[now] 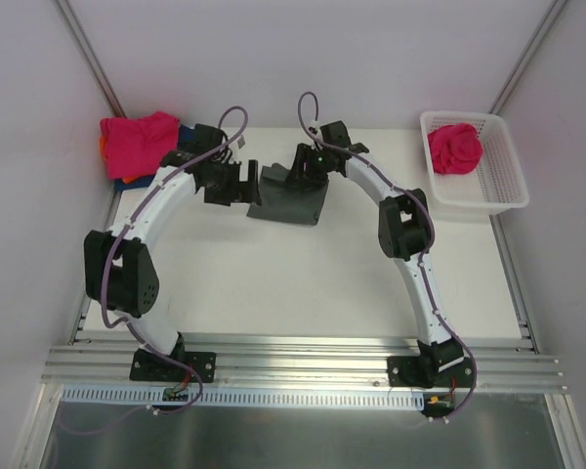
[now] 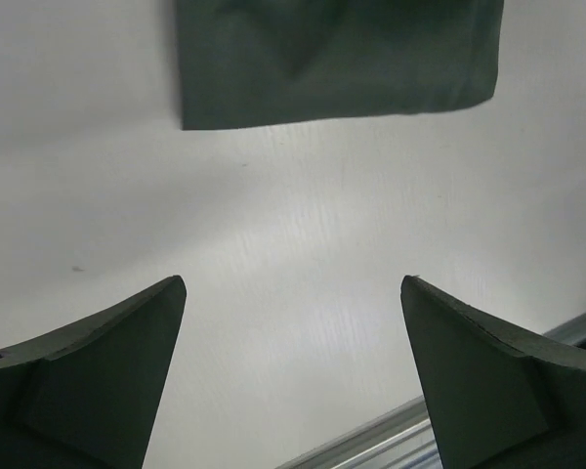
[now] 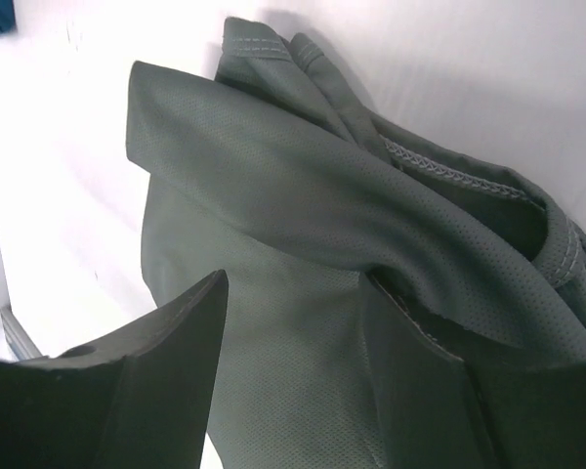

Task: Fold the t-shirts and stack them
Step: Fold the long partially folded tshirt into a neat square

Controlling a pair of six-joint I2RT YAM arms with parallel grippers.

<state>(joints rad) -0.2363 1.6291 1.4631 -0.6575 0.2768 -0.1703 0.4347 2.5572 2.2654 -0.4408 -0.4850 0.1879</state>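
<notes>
Top external: pink shirt [image 1: 455, 149] in basket [image 1: 503, 191] | right wrist: grey shirt [image 3: 303, 225] seams

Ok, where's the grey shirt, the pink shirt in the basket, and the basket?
grey shirt [image 1: 295, 202]: top view, its flat middle.
pink shirt [image 1: 456, 149]: top view, middle of the bundle.
basket [image 1: 509, 176]: top view, its right wall.

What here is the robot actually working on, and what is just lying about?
For the job:
grey shirt in the middle
stack of shirts, pink on top, far left corner
pink shirt inside the white basket

Just lying about:
the white basket itself
metal rail along the near edge
</notes>
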